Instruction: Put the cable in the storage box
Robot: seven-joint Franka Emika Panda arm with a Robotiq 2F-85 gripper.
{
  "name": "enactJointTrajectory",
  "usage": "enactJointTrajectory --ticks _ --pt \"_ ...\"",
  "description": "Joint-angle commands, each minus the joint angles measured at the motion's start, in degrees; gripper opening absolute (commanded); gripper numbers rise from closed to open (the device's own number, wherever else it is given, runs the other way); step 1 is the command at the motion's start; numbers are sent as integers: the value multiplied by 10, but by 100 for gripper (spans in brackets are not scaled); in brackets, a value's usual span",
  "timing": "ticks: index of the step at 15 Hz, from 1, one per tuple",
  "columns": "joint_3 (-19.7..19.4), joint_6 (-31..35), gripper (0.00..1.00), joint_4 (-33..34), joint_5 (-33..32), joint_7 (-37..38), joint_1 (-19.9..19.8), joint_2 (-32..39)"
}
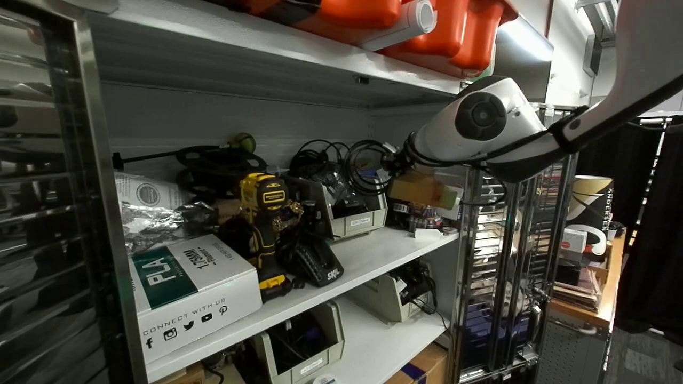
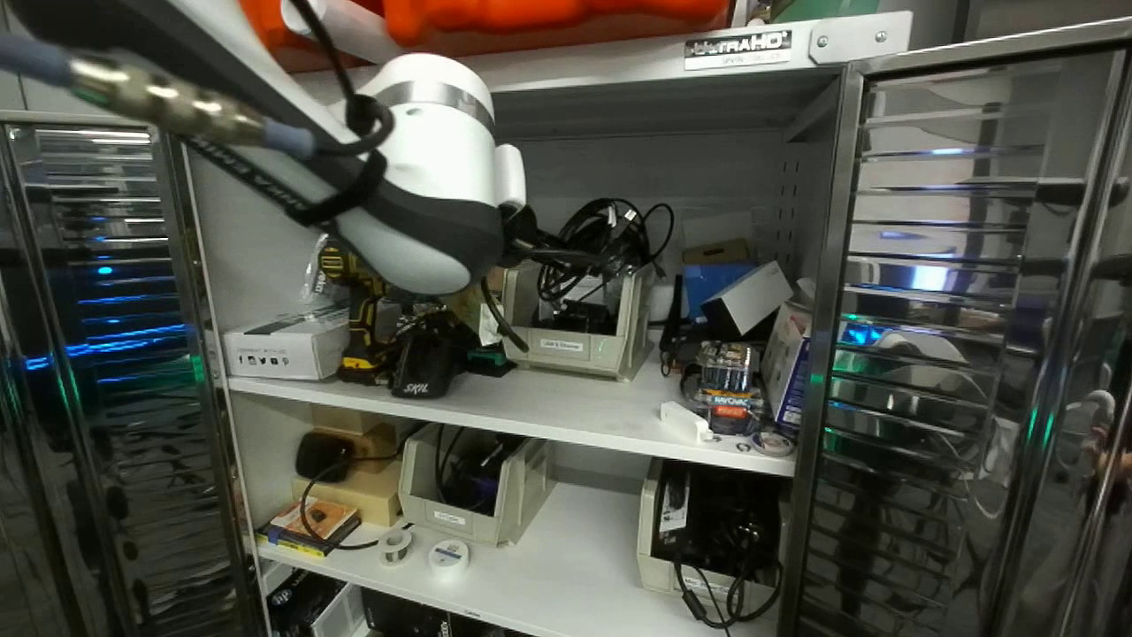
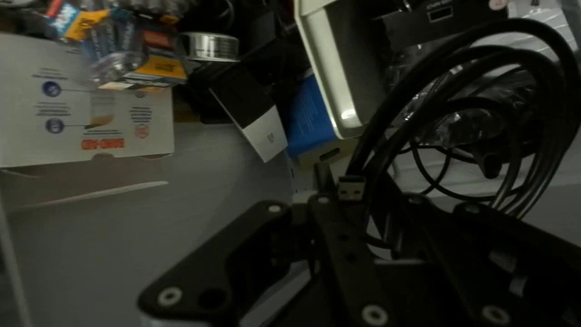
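The cable is a black coil with a USB plug. It hangs from my gripper in both exterior views [image 1: 358, 168] [image 2: 594, 232], and its loops fill the right of the wrist view [image 3: 556, 86]. My gripper [image 3: 354, 181] is shut on the cable, with the USB plug beside the fingertips; in the exterior views the gripper [image 1: 396, 160] [image 2: 535, 241] is partly covered by cable and arm. The storage box is a grey-beige open bin with a front label [image 1: 358, 223] [image 2: 566, 347]; its wall shows in the wrist view [image 3: 320, 68]. The coil is above the bin.
A yellow drill [image 1: 261, 213], a SKIL charger [image 1: 320, 261] and a white PLA box [image 1: 213, 277] stand beside the bin. Battery packs [image 2: 727, 380] and small boxes [image 2: 750, 299] lie on its other side. An upper shelf [image 1: 267, 58] is overhead; metal doors [image 2: 973, 354] flank the cabinet.
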Motion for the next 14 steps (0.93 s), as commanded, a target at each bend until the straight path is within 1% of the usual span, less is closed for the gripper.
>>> enactJointTrajectory --ticks 1,4,7,8,9,10,12,13,14 --pt "11 40 12 142 -84 122 -5 107" --pt "25 70 12 225 -108 163 -11 178" --pt "34 95 12 287 -102 153 -15 232" --pt "36 99 14 302 -101 150 -15 244" --pt "34 101 49 305 -96 138 -12 247" --pt "33 100 50 305 -93 130 -9 247" --pt "31 96 63 289 -90 124 -4 233" --pt "30 96 73 273 -89 122 -2 220" --pt "29 97 80 256 -86 119 -1 205"
